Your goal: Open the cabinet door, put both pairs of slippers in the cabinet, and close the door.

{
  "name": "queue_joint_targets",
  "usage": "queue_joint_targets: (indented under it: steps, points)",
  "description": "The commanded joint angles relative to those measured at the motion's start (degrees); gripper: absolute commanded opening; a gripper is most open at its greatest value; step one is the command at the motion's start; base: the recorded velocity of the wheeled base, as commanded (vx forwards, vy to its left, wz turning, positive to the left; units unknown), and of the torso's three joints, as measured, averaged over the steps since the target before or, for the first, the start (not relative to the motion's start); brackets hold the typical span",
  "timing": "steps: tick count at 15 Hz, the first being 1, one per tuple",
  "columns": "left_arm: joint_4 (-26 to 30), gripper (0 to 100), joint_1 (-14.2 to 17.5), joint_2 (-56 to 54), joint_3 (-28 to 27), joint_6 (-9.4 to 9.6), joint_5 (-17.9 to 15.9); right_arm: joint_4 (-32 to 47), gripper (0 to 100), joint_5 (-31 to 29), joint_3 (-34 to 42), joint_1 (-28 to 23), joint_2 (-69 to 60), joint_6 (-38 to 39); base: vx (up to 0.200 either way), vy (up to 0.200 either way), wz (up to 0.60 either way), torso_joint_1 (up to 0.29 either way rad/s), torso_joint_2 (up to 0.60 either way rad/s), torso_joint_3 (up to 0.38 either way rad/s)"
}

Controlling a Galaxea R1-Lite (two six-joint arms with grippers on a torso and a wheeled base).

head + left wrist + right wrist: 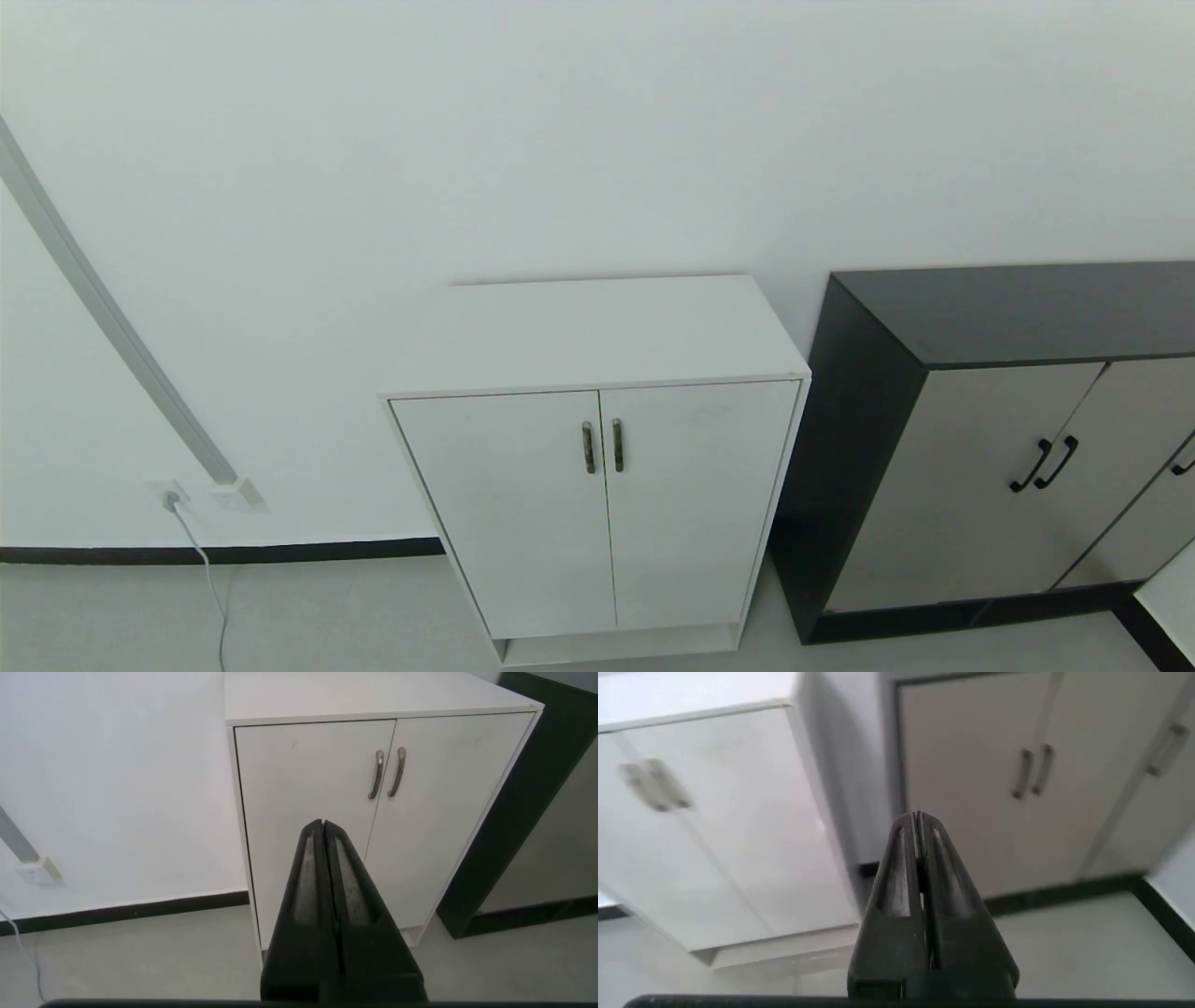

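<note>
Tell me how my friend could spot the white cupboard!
Look along the plain white wall. Two cabinets stand against it; the white two-door cabinet is the left one. Its neighbour is a black cabinet with grey doors.

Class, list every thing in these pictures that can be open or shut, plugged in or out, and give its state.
white cabinet doors: both shut
dark cabinet doors: shut
left gripper: shut, holding nothing
right gripper: shut, holding nothing
plug: in the wall socket

No legible text, labels, numbers or signs on the white cabinet (597, 336) or wall (560, 140).
</note>
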State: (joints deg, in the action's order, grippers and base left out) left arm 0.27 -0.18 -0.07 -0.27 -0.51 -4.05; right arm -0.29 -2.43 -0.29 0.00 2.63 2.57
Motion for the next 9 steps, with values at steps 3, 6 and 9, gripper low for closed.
queue_joint_targets:
  steps: [3,6,9]
  points:
    - [0.0,0,0.09,0.07,0.0,-0.02,0.0,0.12,0,5.15,0.29,0.0,-2.55,-3.36,0.0,0.0,0.0,0.0,0.0,0.0]
    - [0.0,0,0.09,0.07,0.0,-0.02,0.0,0.12,0,5.15,0.29,0.0,-2.46,-3.19,0.0,0.0,0.0,0.0,0.0,0.0]
    - [0.0,0,0.01,0.07,0.0,-0.02,0.0,0.12,0,2.25,0.29,0.0,-2.55,-2.22,0.0,0.0,0.0,0.0,0.0,0.0]
